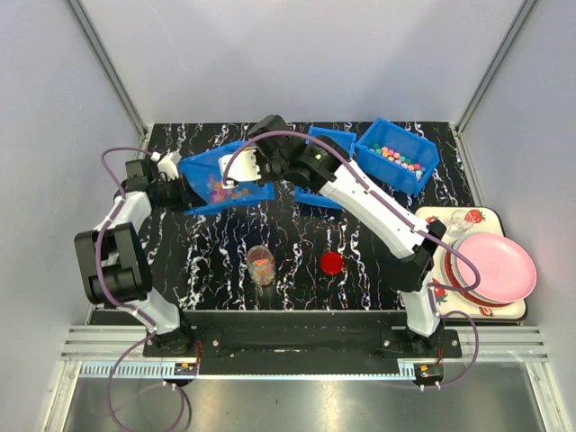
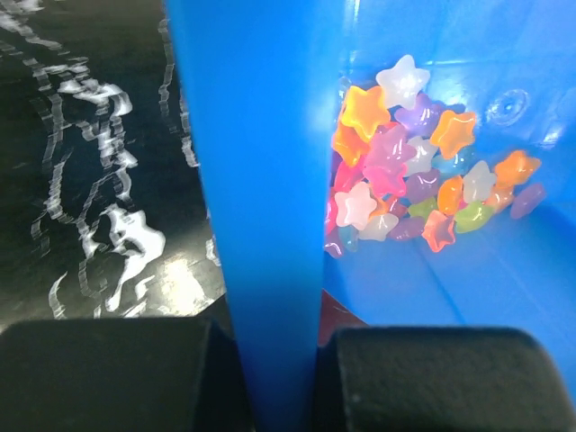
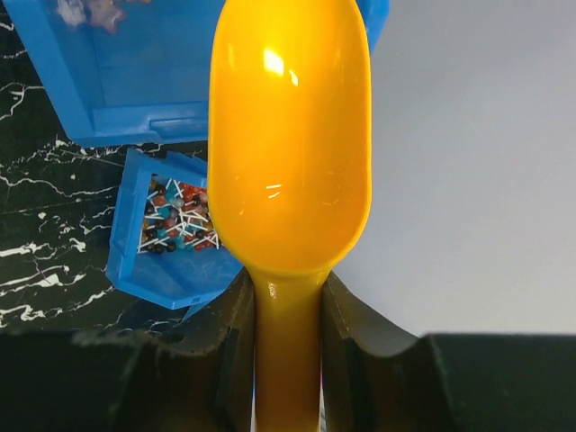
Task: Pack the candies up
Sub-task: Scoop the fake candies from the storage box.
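Black marbled table carries everything; take the tilted bin as your landmark. Far to its right, at the table's edge, a tray bears a pink plate. Just right of the tilted bin sits a second bin of lollipops. Right of that is a third bin of small round candies.

Your left gripper is pinched tight on one wall of the tilted bin, a pad on either side, and holds it at a slant. Your right gripper clamps the handle of the yellow scoop, jaws narrowed onto it. The bowl is empty.

On the near side of the tilted bin stands a clear jar with some candies already in it. A red lid lies to the near right of the bin, apart from the jar.

Smallest are the star candies, heaped on the tilted bin's floor close beside the held wall. The scoop's long axis runs straight out from the jaws, and its tip crosses the bin's right end. That puts the heap to the left of the bowl, down inside the bin. I judge the right arm the one to reach it, since your left is busy with the bin. Swing the bowl left and dip its mouth toward the heap.
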Controlling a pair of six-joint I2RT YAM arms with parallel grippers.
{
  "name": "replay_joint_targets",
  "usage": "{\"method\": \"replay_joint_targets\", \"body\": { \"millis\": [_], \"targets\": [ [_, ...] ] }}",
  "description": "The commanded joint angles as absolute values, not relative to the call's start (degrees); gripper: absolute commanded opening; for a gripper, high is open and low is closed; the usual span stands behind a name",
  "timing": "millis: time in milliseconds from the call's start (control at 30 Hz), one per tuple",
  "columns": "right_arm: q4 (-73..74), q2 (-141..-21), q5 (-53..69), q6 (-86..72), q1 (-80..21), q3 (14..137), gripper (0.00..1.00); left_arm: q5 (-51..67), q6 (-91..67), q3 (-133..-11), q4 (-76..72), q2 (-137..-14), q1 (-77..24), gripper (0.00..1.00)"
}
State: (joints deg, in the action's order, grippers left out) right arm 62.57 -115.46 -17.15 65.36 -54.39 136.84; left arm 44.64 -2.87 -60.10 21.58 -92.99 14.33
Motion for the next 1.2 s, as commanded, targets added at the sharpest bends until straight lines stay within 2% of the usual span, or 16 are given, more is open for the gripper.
{"method": "replay_joint_targets", "body": {
  "millis": [0,167,400,567,667,1167],
  "targets": [
    [64.6,-117.2,-20.9,68.9,-55.0,138.8,0.00,35.8,-3.3,-58.7,14.4,-85.1,13.4,0.00],
    [65.6,-120.8,-23.3,71.8,-55.2,139.1,0.00,23.2,-3.6,-57.6,14.1,-81.4,11.9,0.00],
    [66.4,-127.9,-24.4,75.2,-55.3,143.1,0.00,17.3,-4.4,-57.6,15.0,-79.4,10.8,0.00],
    [66.3,-136.1,-24.9,78.1,-55.2,151.2,0.00,13.3,-4.7,-57.4,15.8,-78.2,9.5,0.00],
    [65.3,-139.9,-24.6,80.2,-55.1,154.5,0.00,11.3,-4.6,-56.7,15.8,-76.9,8.2,0.00],
    [60.5,-147.4,-17.3,82.3,-54.4,154.6,0.00,10.2,-2.7,-53.4,14.2,-70.4,3.7,0.00]
  ]
}}
